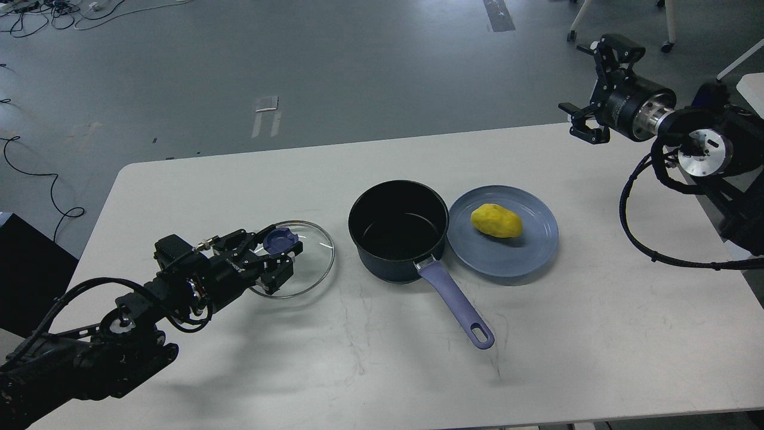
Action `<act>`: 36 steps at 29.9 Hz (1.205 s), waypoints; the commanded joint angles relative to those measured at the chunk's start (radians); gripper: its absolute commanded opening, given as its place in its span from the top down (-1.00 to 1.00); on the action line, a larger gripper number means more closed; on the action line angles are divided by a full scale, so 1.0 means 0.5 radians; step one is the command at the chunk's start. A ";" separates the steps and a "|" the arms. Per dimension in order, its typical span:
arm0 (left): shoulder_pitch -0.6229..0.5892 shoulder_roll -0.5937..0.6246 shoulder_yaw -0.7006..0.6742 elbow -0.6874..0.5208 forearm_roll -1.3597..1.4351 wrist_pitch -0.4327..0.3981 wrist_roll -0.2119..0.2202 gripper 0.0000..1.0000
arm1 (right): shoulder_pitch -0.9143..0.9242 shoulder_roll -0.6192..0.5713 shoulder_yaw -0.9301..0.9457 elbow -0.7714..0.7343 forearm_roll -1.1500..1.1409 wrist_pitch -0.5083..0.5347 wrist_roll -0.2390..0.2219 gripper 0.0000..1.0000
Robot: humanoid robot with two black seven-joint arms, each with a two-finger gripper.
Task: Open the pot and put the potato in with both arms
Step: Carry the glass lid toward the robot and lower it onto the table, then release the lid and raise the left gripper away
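Note:
The dark pot (399, 234) stands open and empty at the table's middle, its purple handle (456, 304) pointing toward me. The yellow potato (496, 220) lies on a blue plate (528, 255) just right of the pot. The glass lid (311, 263) with a blue knob (280, 239) is held just above the table, left of the pot. My left gripper (278, 251) is shut on the lid at the knob. My right gripper (591, 88) is open and empty, high above the table's far right corner, well away from the potato.
The white table (597, 334) has bare surface in front and at the right. Its far edge runs behind the pot. Cables (632, 227) hang from my right arm near the right table edge. Grey floor lies beyond.

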 commanded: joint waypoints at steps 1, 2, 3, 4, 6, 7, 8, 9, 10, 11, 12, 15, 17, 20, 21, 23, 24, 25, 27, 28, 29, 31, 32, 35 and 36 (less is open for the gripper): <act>0.001 -0.002 0.059 0.026 -0.007 0.000 0.000 -0.16 | 0.003 -0.003 0.003 -0.001 0.000 -0.002 0.000 -1.00; 0.001 -0.005 0.065 0.026 -0.010 0.000 0.000 -0.16 | 0.003 -0.006 0.003 -0.001 0.000 -0.002 0.000 -1.00; 0.001 -0.005 0.065 0.026 -0.010 0.000 0.000 -0.16 | 0.003 -0.006 0.003 -0.001 0.000 -0.002 0.000 -1.00; 0.001 -0.005 0.068 0.026 -0.013 0.000 0.000 -0.16 | 0.003 -0.006 0.003 -0.001 0.000 -0.002 0.000 -1.00; 0.001 -0.005 0.068 0.026 -0.010 0.000 0.000 -0.16 | 0.000 -0.009 0.003 -0.001 0.000 -0.002 0.000 -1.00; 0.001 -0.008 0.068 0.026 -0.010 0.000 0.000 -0.16 | -0.003 -0.009 0.003 -0.001 0.000 -0.002 0.003 -1.00; 0.001 -0.017 0.068 0.026 -0.013 0.000 0.000 -0.16 | -0.006 -0.009 0.003 -0.001 0.000 -0.002 0.003 -1.00; 0.001 -0.020 0.068 0.026 -0.013 0.000 0.000 -0.16 | -0.006 -0.012 0.003 -0.001 0.000 -0.005 0.003 -1.00; 0.001 -0.020 0.068 0.026 -0.013 0.000 0.000 -0.16 | -0.006 -0.012 0.003 -0.001 0.000 -0.002 0.003 -1.00; 0.001 -0.020 0.068 0.026 -0.013 0.000 0.000 -0.16 | -0.006 -0.015 0.003 -0.001 0.000 -0.002 0.003 -1.00; -0.002 -0.023 0.065 0.026 -0.028 0.000 0.000 -0.22 | -0.006 -0.018 0.003 -0.001 0.000 -0.002 0.003 -1.00; -0.017 -0.035 0.062 0.023 -0.034 0.000 0.000 -0.96 | -0.006 -0.021 0.003 -0.001 0.000 -0.002 0.003 -1.00; -0.020 -0.035 0.062 0.020 -0.034 0.000 0.000 -0.96 | -0.006 -0.021 0.003 -0.001 0.000 -0.002 0.003 -1.00; -0.027 -0.035 0.062 0.011 -0.052 0.000 0.000 -0.97 | -0.006 -0.021 0.003 -0.001 0.000 0.001 0.003 -1.00; -0.027 -0.035 0.062 0.008 -0.059 0.000 0.000 -0.97 | -0.006 -0.021 0.003 -0.001 0.000 -0.002 0.003 -1.00; -0.027 -0.026 0.062 -0.005 -0.108 0.000 0.000 -0.97 | -0.003 -0.009 0.006 -0.001 0.000 -0.002 0.003 -1.00; -0.027 -0.026 0.062 -0.005 -0.108 0.000 0.000 -0.97 | -0.003 -0.009 0.006 -0.001 0.000 -0.002 0.003 -1.00; -0.027 -0.020 0.062 -0.011 -0.135 0.000 0.000 -0.97 | -0.003 -0.006 0.003 -0.004 0.000 -0.002 0.003 -1.00; -0.030 -0.008 0.062 -0.014 -0.178 0.000 0.000 -0.97 | 0.000 -0.003 0.003 -0.001 0.000 -0.002 0.003 -1.00; -0.030 -0.005 0.062 -0.014 -0.215 0.000 0.000 -0.97 | 0.003 0.000 0.003 -0.004 0.000 -0.002 0.003 -1.00; -0.027 -0.002 0.062 -0.014 -0.236 0.000 0.000 -0.97 | 0.006 0.000 0.003 -0.001 0.000 -0.002 0.003 -1.00; -0.027 -0.002 0.065 -0.014 -0.246 0.000 0.000 -0.96 | 0.009 0.000 0.003 -0.001 0.000 -0.002 0.003 -1.00; -0.021 -0.002 0.065 -0.014 -0.246 0.000 0.000 -0.97 | 0.009 0.000 0.003 -0.001 0.000 -0.002 0.003 -1.00; -0.011 -0.002 0.065 -0.014 -0.246 0.000 0.000 -0.97 | 0.015 0.000 0.003 -0.001 0.000 -0.002 0.003 -1.00; -0.011 -0.002 0.065 -0.014 -0.246 0.000 0.000 -0.97 | 0.015 0.000 0.003 -0.001 0.000 -0.002 0.003 -1.00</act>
